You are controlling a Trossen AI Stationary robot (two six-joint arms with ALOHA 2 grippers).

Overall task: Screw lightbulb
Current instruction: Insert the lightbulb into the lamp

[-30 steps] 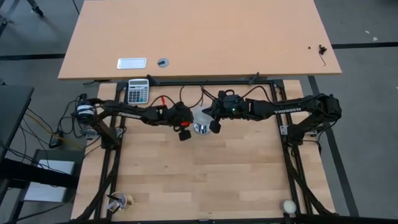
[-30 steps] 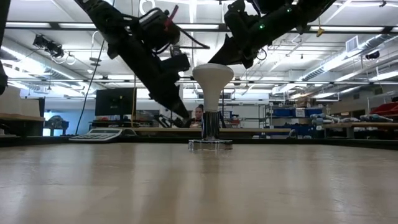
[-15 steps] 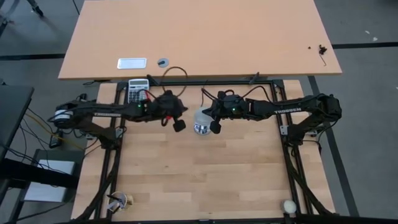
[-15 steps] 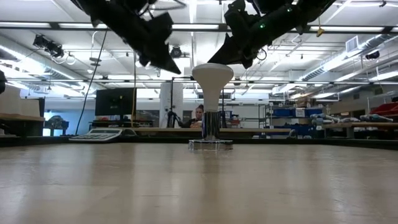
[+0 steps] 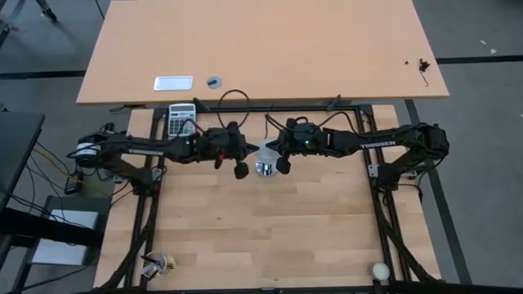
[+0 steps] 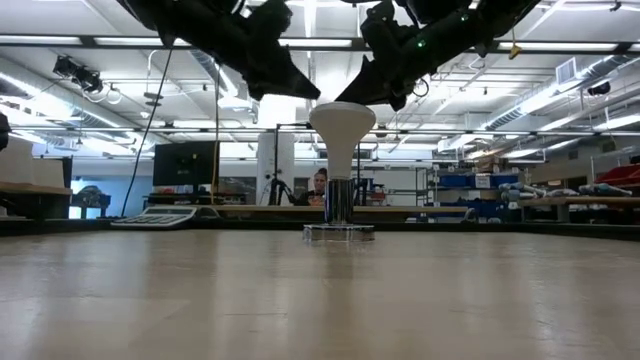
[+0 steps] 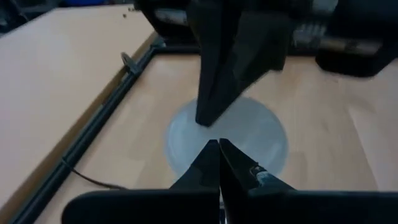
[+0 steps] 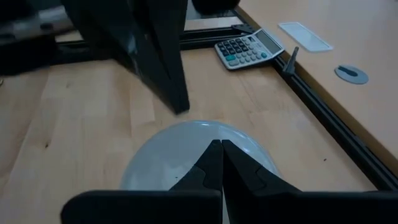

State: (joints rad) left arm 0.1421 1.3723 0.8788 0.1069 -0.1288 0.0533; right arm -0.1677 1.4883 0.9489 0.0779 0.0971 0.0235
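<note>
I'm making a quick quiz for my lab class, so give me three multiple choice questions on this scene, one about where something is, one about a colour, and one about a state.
1. Where is the calculator?
A. at the far edge of the wooden table, behind the left arm
B. at the near right corner
C. under the bulb

2. What colour is the lightbulb?
A. red
B. white
C. green

3. How do the fingers of the left gripper stand?
A. spread wide
B. closed around the bulb
C. shut together, holding nothing

Answers:
1 A, the high view shows it by the far rail.
2 B, the low view shows a white dome standing upright in the silver socket.
3 C, the left wrist view shows the tips meeting over the dome.
</note>
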